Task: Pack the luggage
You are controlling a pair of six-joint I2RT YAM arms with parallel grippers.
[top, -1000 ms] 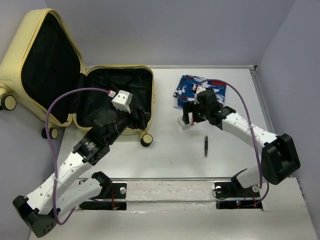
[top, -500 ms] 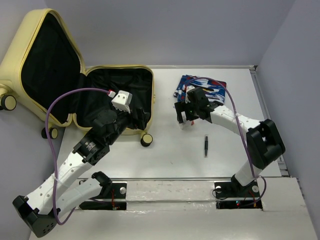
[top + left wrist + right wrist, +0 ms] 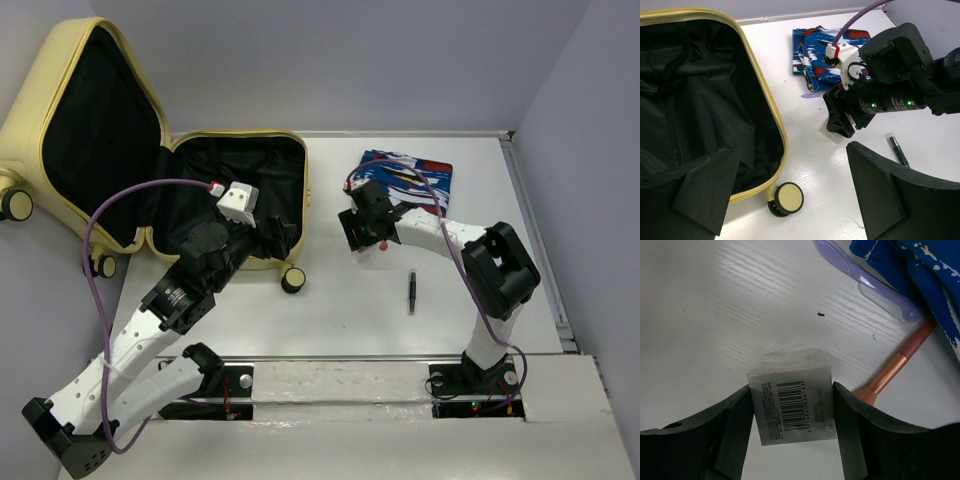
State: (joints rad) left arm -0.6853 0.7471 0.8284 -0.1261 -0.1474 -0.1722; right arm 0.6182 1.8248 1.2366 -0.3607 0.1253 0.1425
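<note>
- At the far left of the surface (image 3: 340, 320), open luggage (image 3: 30, 120): base half flat with black lining up, lid tilted up and back to the left.
- At the luggage's near right corner, a wheel (image 3: 785, 197) with a pale-yellow hub, resting on the surface.
- Over that same corner, above the lining, the left tool (image 3: 278, 236): released, fingers spread wide, nothing between them.
- Just right of the luggage, low at the surface, the right tool (image 3: 358, 232): clenched on a small box (image 3: 792, 410), one finger against each side, no gap visible in the right wrist view.
- On the box, a barcode label facing that wrist camera. Hard to tell whether the box is lifted or resting on the surface.
- Right of the luggage and farther back than the right tool, a blue packet (image 3: 410, 175) with red and white patterning, flat on the surface.
- Between box and packet, a purple handle (image 3: 865, 280) and a copper stick (image 3: 895, 367): both lying on the surface and running toward the packet's edge, the stick's near end just beside one finger of the right tool.
- Well right of the luggage and nearer the arm bases than the box, a black pen (image 3: 411, 291), alone on the surface, apart from both tools.
</note>
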